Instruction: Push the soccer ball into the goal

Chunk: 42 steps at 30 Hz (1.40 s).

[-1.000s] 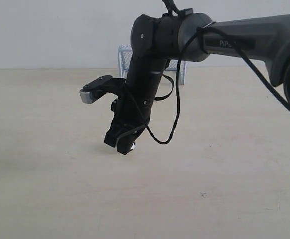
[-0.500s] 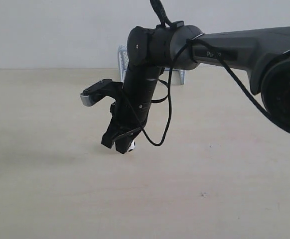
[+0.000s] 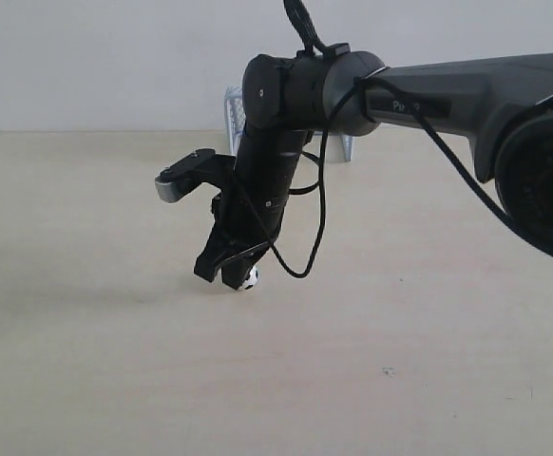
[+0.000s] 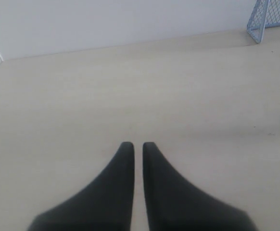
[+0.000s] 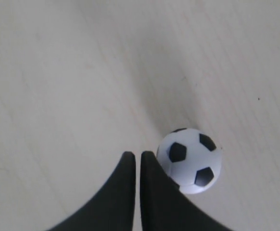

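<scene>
The tiny white soccer ball [image 5: 190,160] with black patches rests on the pale table right beside my right gripper [image 5: 138,156], touching the outer side of one finger. That gripper is shut with nothing between its jaws. In the exterior view the ball [image 3: 250,279] peeks out just under the right gripper [image 3: 227,278], which points down at the table. The goal [image 3: 231,106], pale blue with fine mesh, stands at the back edge, mostly hidden behind the arm; its corner [image 4: 270,18] shows in the left wrist view. My left gripper [image 4: 137,145] is shut and empty over bare table.
The right arm [image 3: 429,90] reaches in from the right across the middle, with a loose black cable [image 3: 316,237] hanging by the wrist. A pale wall [image 3: 96,57] rises behind the table's far edge.
The right gripper has shifted slightly left and back, and the ball beside its tip has stayed in place. Over the last half second hardly anything moved.
</scene>
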Each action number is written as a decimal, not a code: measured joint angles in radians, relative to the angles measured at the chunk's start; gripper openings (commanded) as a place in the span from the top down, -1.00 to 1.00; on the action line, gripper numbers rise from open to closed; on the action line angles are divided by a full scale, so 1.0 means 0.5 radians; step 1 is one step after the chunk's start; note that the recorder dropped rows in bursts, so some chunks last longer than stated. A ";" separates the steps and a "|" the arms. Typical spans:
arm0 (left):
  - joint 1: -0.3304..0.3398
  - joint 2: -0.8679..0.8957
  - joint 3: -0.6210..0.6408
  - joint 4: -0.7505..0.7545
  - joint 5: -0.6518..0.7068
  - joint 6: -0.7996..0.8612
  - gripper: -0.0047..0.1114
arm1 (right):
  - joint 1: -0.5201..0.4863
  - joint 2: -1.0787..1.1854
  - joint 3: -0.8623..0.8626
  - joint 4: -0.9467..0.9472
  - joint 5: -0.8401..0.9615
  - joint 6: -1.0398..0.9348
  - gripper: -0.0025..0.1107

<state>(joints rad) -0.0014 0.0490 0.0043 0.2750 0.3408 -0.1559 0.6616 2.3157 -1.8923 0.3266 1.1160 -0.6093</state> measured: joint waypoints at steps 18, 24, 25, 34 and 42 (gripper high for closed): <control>0.000 0.000 0.000 0.000 0.000 0.000 0.81 | 0.000 0.025 0.000 -0.003 -0.005 0.003 0.96; 0.000 0.000 0.000 0.000 0.000 0.000 0.81 | 0.000 0.033 0.000 -0.003 0.003 0.003 0.96; 0.000 0.000 0.000 0.000 0.000 0.000 0.81 | 0.000 0.033 0.000 -0.003 0.003 0.003 0.96; 0.000 0.000 0.000 0.000 0.000 0.000 0.81 | 0.000 0.038 0.000 -0.003 0.003 0.007 0.96; 0.000 0.000 0.000 0.000 0.000 0.000 0.81 | 0.000 0.071 -0.003 0.068 0.058 -0.017 0.96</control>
<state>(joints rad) -0.0014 0.0490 0.0043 0.2750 0.3408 -0.1559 0.6616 2.3511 -1.8938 0.3605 1.1448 -0.6179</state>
